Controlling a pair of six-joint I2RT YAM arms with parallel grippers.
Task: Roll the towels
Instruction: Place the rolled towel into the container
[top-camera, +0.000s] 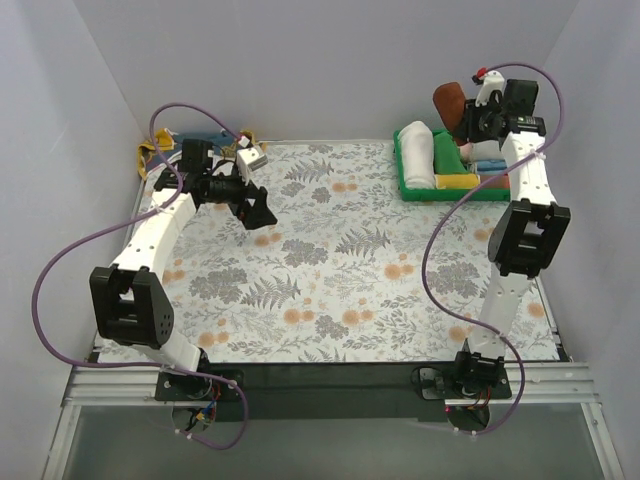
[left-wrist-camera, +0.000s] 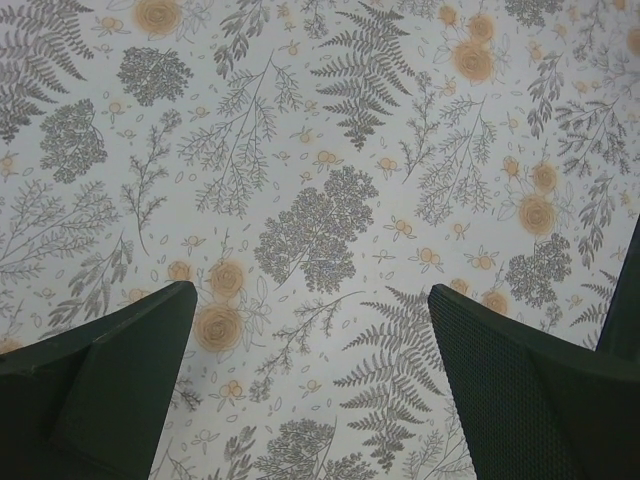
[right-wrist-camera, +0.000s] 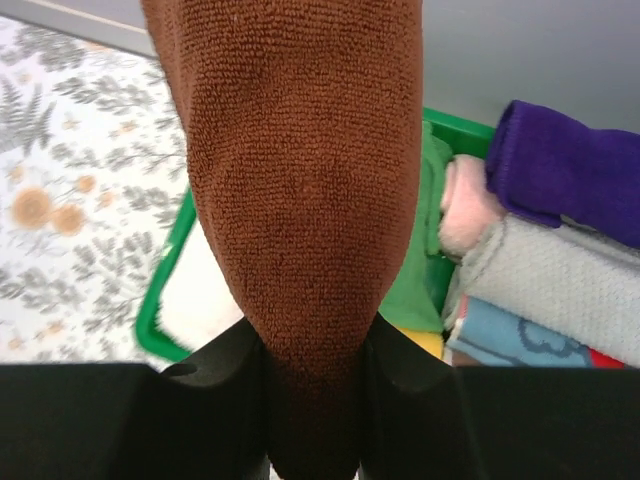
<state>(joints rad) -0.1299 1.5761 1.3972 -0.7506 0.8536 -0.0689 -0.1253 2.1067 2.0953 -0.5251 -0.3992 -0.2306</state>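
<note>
Rust-brown towel (right-wrist-camera: 300, 200) is pinched between the right fingers (right-wrist-camera: 215, 400).

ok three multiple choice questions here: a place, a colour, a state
1. Where does the green plastic tray sit? A far right corner B near left corner C table centre
2. What colour is the soft towel in the right end effector? A purple B rust-brown C white
3. How is the left end effector? A shut on a towel B shut, empty C open, empty
Answers: 1 A, the top view shows it; 2 B, it fills the right wrist view; 3 C, fingers wide apart, nothing between.
</note>
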